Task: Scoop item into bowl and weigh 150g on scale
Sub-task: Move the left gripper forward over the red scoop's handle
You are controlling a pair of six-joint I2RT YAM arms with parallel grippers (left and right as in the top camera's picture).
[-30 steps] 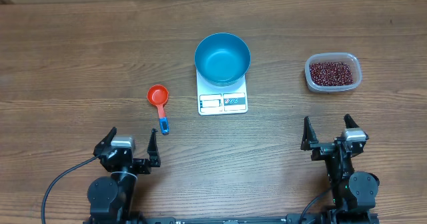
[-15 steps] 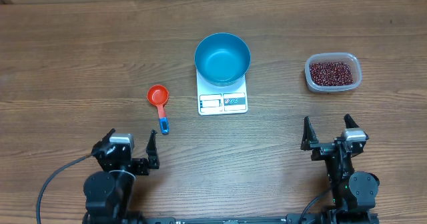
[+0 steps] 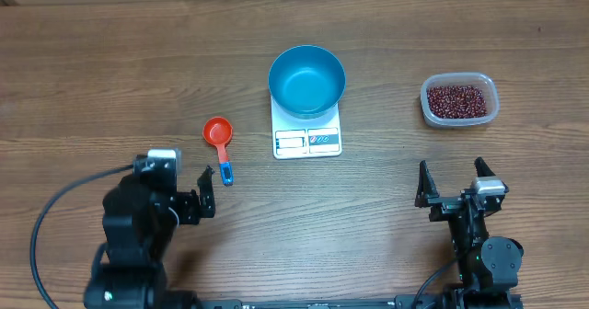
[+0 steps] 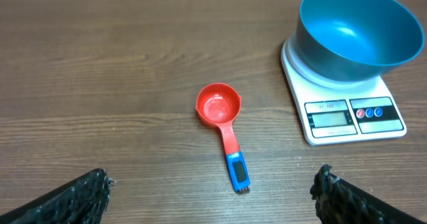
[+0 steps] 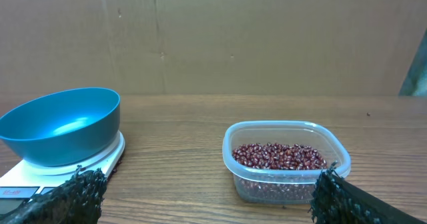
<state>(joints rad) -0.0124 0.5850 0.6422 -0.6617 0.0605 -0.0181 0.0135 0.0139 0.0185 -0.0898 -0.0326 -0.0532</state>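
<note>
Left pincer (image 3: 175,176) has advanced toward the scoop (image 3: 219,136) left of the scale (image 3: 307,140), open and empty. Right pincer (image 3: 451,176) waits open; I reckon grabbing the scoop comes next

A round, deep, bright blue bowl (image 3: 306,79) stands upright and empty on a flat white rectangular kitchen scale (image 3: 307,142). It covers the scale's far part, while the display and buttons along the near edge show. To the right, well apart, small dark red-brown beans (image 3: 455,99) lie in a loose heap inside a clear rounded-rectangular plastic tub (image 3: 426,107) on the wooden worktop (image 3: 138,70).
</note>
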